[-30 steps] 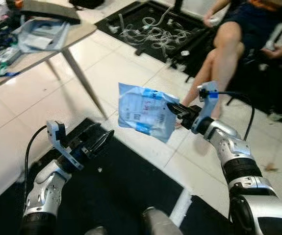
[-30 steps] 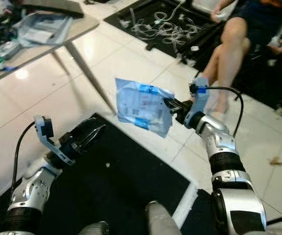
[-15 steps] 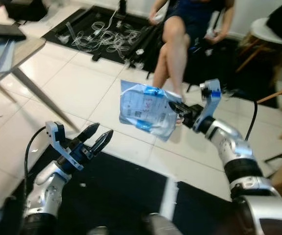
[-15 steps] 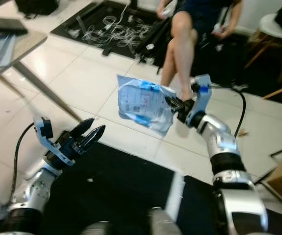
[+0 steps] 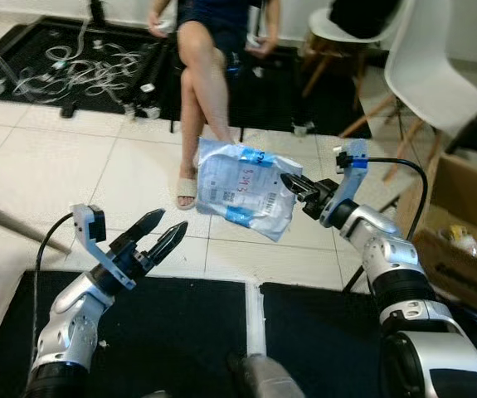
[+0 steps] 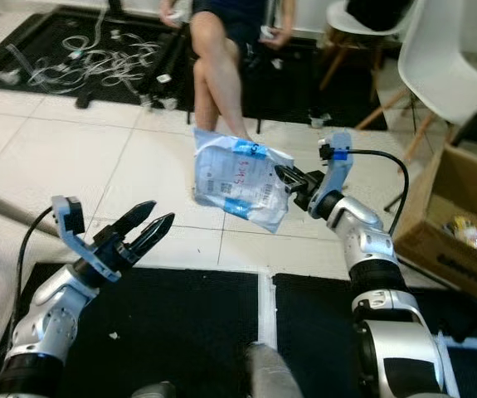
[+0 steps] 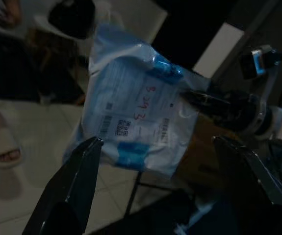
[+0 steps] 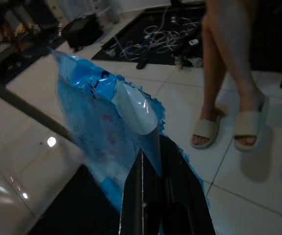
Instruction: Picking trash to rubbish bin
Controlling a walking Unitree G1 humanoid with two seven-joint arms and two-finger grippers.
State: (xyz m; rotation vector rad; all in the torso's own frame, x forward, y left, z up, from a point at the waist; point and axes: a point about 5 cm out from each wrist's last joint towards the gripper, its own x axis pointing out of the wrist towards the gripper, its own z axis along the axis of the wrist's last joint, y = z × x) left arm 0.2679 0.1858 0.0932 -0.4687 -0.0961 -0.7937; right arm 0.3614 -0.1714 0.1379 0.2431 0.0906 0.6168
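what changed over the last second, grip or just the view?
Mostly the view: the camera swung right, bringing the white chairs and cardboard box into view. The right gripper stays shut on the blue plastic bag; the left gripper stays open, empty.

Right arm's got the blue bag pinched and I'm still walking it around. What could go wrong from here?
The right gripper holds the blue plastic bag only by one edge, so it may slip out as you move. A seated person's legs are just beyond the bag; a swing could brush them. The white chair and cardboard box crowd your right side.
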